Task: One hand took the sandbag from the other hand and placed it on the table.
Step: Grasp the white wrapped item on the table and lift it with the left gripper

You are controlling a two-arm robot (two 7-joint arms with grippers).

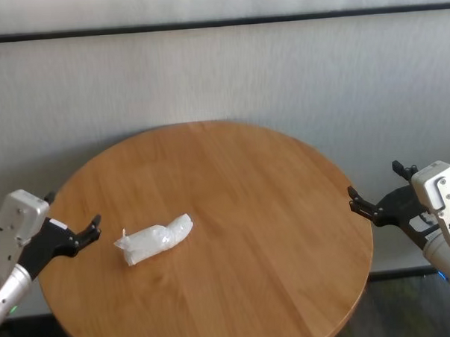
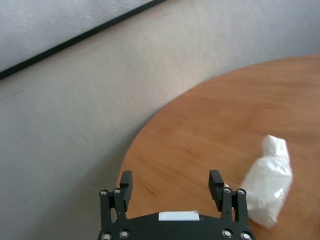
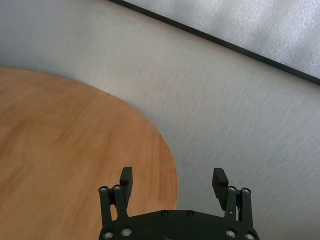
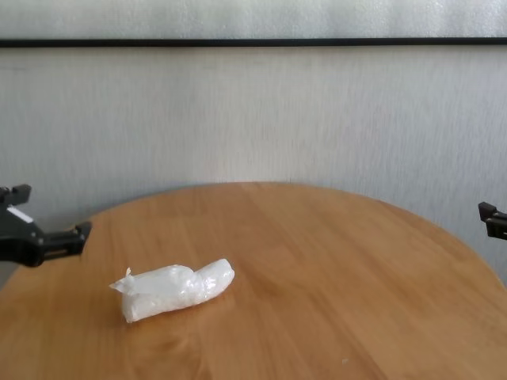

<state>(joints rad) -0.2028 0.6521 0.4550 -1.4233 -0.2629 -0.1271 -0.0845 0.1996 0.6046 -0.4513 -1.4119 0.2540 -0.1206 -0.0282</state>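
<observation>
The sandbag (image 1: 155, 239), a small white pouch in clear plastic, lies on the round wooden table (image 1: 249, 205) left of centre. It also shows in the chest view (image 4: 173, 290) and the left wrist view (image 2: 267, 182). My left gripper (image 1: 72, 209), on the arm with a green light, is open and empty at the table's left edge, just left of the sandbag and apart from it. My right gripper (image 1: 374, 179), on the arm with a cyan-blue light, is open and empty just off the table's right edge, far from the sandbag.
A pale wall with a dark horizontal strip (image 1: 219, 23) stands behind the table. The left wrist view shows the left gripper (image 2: 171, 176) over the table rim (image 2: 150, 135). The right wrist view shows the right gripper (image 3: 173, 173) past the table's edge (image 3: 165, 150).
</observation>
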